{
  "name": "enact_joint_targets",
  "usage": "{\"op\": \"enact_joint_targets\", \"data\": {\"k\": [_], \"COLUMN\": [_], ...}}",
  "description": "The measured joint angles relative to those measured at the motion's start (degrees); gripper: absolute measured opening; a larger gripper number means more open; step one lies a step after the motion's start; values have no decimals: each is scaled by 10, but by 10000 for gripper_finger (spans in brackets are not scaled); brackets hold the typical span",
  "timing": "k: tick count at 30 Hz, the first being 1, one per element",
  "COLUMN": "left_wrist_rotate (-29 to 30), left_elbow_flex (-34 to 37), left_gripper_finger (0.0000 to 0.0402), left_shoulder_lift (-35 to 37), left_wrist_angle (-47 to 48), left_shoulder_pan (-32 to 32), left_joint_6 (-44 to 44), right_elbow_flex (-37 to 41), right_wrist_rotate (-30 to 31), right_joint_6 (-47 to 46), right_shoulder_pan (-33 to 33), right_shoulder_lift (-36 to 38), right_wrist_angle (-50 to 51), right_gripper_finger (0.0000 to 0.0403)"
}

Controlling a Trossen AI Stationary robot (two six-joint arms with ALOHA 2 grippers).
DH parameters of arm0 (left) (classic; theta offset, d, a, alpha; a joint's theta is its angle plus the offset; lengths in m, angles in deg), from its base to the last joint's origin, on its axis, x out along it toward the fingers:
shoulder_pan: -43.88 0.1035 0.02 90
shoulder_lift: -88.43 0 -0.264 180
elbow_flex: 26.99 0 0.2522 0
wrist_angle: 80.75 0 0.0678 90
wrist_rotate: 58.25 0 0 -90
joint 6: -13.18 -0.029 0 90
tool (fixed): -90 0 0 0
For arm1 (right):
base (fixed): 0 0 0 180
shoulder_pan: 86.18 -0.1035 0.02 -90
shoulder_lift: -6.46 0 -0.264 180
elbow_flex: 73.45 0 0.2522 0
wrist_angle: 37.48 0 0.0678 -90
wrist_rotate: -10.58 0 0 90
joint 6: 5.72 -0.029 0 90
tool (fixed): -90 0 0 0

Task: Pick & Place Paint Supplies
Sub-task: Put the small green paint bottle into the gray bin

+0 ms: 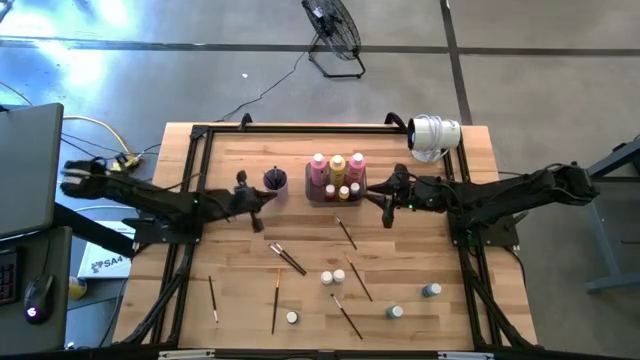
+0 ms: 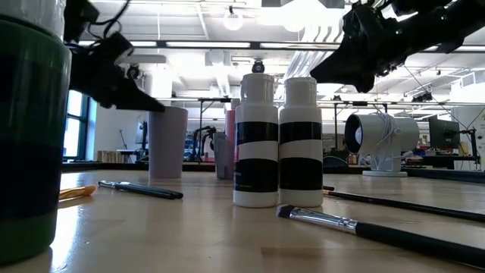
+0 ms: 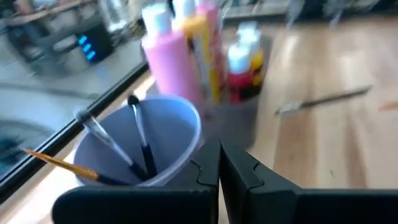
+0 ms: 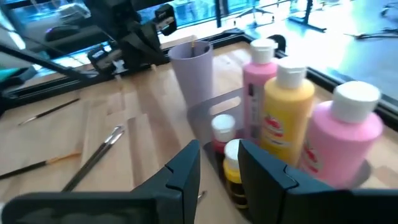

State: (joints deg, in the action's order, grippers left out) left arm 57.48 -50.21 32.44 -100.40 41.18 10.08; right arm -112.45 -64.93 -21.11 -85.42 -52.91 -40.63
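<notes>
Left wrist: paintbrushes (image 3: 140, 146) beside gripper (image 3: 219, 163)

Only "SA4" can be read, printed in dark letters on a white box (image 1: 100, 263) lying off the wooden table's left edge.
</notes>
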Motion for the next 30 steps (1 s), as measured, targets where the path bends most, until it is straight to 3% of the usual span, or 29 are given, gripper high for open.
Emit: {"op": "enact_joint_targets", "data": {"k": [7, 10, 16, 24, 30], "left_wrist_rotate": [-255, -336, -392, -551, -557], "left_elbow_flex": [24, 24, 24, 24, 24], "left_gripper_finger": [0, 0, 0, 0, 0], "left_shoulder_lift": [89, 104, 109, 107, 107], "left_wrist_angle": [19, 18, 43, 68, 69], "left_shoulder_pan": [77, 91, 94, 94, 94], "left_joint_6": [-46, -63, -72, -81, -94], "right_elbow_flex": [0, 0, 0, 0, 0], "right_wrist_rotate": [10, 10, 7, 5, 4], "right_joint_6": [1, 2, 17, 58, 52], "right_shoulder_pan": [0, 0, 0, 0, 0], "right_shoulder_lift": [0, 0, 0, 0, 0], "right_wrist_angle": [0, 1, 2, 1, 0], "right_gripper_finger": [100, 100, 100, 100, 100]}}
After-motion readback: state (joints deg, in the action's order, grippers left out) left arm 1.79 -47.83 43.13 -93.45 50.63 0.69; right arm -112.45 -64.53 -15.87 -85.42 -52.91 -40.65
